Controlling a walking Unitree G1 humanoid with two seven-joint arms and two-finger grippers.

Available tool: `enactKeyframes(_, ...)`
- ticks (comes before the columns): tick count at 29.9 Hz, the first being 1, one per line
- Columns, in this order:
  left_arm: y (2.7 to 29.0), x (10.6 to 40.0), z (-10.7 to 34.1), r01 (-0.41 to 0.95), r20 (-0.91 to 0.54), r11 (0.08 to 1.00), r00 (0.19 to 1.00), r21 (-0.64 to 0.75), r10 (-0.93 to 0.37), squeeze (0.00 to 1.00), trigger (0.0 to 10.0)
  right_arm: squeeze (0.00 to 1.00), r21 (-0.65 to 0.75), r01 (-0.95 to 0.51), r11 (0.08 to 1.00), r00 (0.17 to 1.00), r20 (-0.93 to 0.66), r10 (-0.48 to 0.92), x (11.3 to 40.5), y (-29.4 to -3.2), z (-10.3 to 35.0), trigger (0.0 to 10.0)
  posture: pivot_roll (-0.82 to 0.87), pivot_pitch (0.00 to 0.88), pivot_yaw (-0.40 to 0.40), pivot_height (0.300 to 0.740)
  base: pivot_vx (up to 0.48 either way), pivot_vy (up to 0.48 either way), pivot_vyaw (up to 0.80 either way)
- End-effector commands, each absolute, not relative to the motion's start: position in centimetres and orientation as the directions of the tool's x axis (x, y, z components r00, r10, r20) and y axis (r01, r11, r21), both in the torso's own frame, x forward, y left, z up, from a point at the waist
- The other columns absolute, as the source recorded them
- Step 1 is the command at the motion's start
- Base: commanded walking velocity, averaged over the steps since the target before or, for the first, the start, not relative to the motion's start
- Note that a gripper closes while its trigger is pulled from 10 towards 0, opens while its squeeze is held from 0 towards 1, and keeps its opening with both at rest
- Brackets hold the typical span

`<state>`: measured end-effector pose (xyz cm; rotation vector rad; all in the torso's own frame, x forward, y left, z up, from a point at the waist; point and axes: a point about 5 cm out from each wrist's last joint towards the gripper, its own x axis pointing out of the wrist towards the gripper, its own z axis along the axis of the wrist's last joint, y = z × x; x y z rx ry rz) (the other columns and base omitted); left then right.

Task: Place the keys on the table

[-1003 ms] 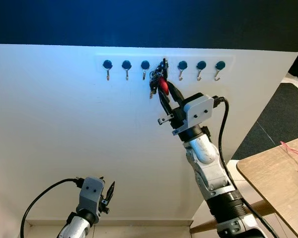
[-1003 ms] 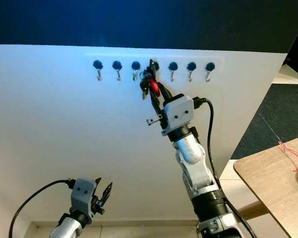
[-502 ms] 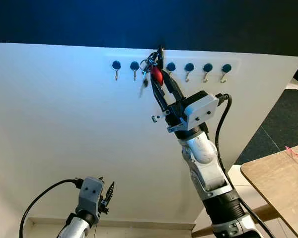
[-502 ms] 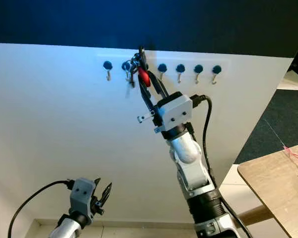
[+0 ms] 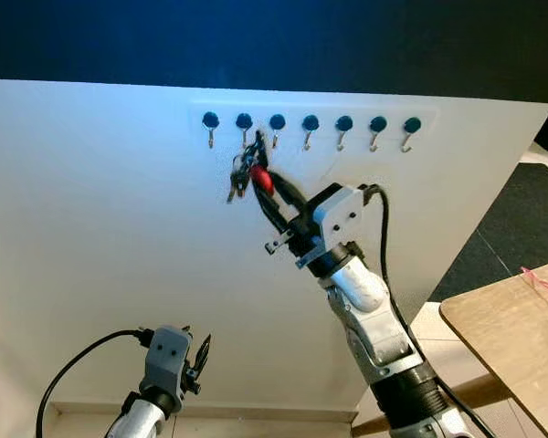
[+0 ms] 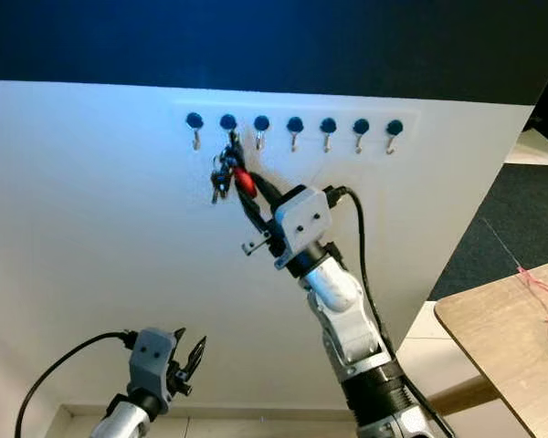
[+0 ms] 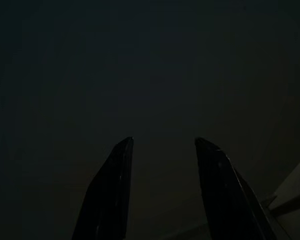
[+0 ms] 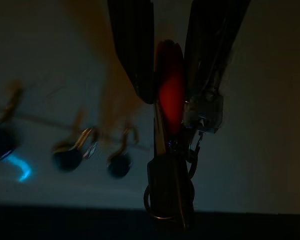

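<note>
Now the right end effector (image 5: pixel 258 180) was pinching the keys (image 5: pixel 244 176) by the red fob, w/ the bunch hanging just below the hook rail (image 5: pixel 310 122) on the white wall. Half a sec earlier it sat up at the hooks; now it was off them, so unhooking looked done. Wooden table (image 5: pixel 511 338) well apart, to the right. Left end effector (image 5: pixel 201 354) idle, slightly spread.

Keys (image 5: pixel 247 175), red fob, dangling below hook row.
</note>
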<state>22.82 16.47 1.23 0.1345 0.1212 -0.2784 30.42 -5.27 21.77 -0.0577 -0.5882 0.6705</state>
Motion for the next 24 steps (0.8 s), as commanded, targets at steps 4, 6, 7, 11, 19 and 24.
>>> enactKeyframes(4, 16.1, 22.6, 1.0, 0.292, -0.15, 0.95, 0.95, 0.113, -0.275, 0.0, 10.0, 0.0, -0.227, -0.593, 0.773, 0.609, 0.501, 0.615, 30.6, -4.9, 22.4, 10.0, 0.07, 0.0, -0.033, 0.74, 0.0, 0.0, 0.0)
enactKeyframes(6, 16.1, 22.6, 1.0, 0.293, -0.149, 0.949, 0.95, 0.115, -0.275, 0.0, 10.0, 0.0, -0.221, -0.599, 0.77, 0.608, 0.5, 0.617, 31.1, -4.8, 22.8, 10.0, 0.07, 0.0, -0.033, 0.74, 0.0, 0.0, 0.0)
enactKeyframes(7, 16.1, 22.6, 1.0, 0.293, -0.148, 0.949, 0.95, 0.116, -0.275, 0.0, 10.0, 0.0, -0.213, -0.594, 0.776, 0.614, 0.503, 0.608, 31.3, -4.9, 23.0, 10.0, 0.08, 0.0, -0.035, 0.74, 0.0, 0.0, 0.0)
enactKeyframes(11, 16.3, 22.5, 1.1, 0.29, -0.148, 0.95, 0.951, 0.118, -0.272, 0.0, 10.0, 0.0, -0.165, -0.539, 0.826, 0.652, 0.539, 0.533, 32.1, -6.0, 24.0, 10.0, 0.08, 0.0, -0.037, 0.74, 0.0, 0.0, 0.0)
enactKeyframes(19, 16.2, 22.3, 0.9, 0.29, -0.153, 0.95, 0.95, 0.116, -0.272, 0.0, 10.0, 0.0, -0.069, -0.446, 0.892, 0.728, 0.551, 0.407, 32.8, -8.2, 23.9, 10.0, 0.08, 0.0, -0.04, 0.74, 0.0, 0.0, 0.0)
enactKeyframes(24, 16.2, 22.3, 0.9, 0.293, -0.154, 0.949, 0.949, 0.116, -0.274, 0.0, 10.0, 0.0, -0.035, -0.396, 0.917, 0.756, 0.554, 0.348, 32.8, -9.3, 23.7, 10.0, 0.07, 0.0, -0.036, 0.74, 0.0, 0.0, 0.0)
